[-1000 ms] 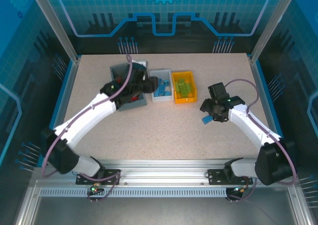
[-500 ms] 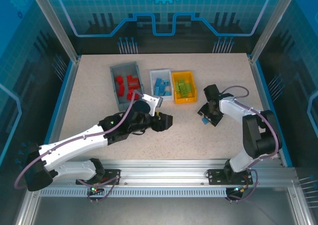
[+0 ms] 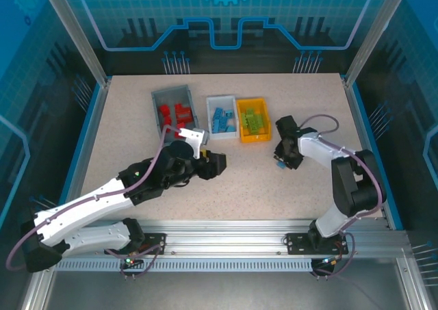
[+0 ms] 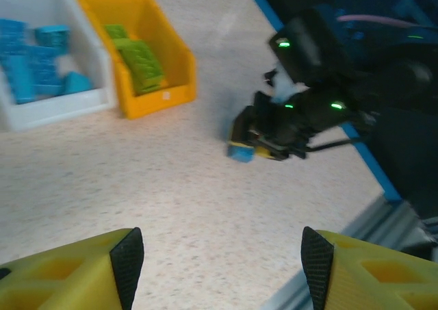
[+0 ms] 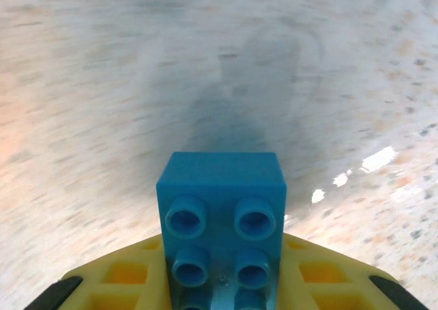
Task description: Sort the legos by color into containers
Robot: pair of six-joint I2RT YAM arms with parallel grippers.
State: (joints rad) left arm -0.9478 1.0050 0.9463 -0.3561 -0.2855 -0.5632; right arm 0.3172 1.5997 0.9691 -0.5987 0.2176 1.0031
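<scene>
**Desk:** Where is your right tool (image 3: 282, 158)?

**Operator:** I have it low over the counter (image 3: 308, 98), just off the near right corner of the yellow-orange bin (image 3: 254, 138). Its yellow fingers (image 5: 89, 286) are clamped on a blue brick (image 5: 220, 207), with the studs facing my wrist camera. I cannot tell whether the brick touches the counter.

**Desk:** And the left one?

**Operator:** My left tool (image 4: 222, 255) hangs above bare counter, nearer me than the yellow-orange bin and off to its left. The jaws stand wide apart with nothing between them. It points across toward the right tool.

**Desk:** What do the bins hold?

**Operator:** I see lime green bricks (image 3: 253, 122) lying in the yellow-orange bin. The white bin (image 3: 223, 135) sits just beside its left wall and holds blue bricks (image 3: 220, 118). The dark grey bin (image 3: 171, 89) is farther left of the yellow-orange bin, with red bricks (image 3: 171, 113) inside.
</scene>
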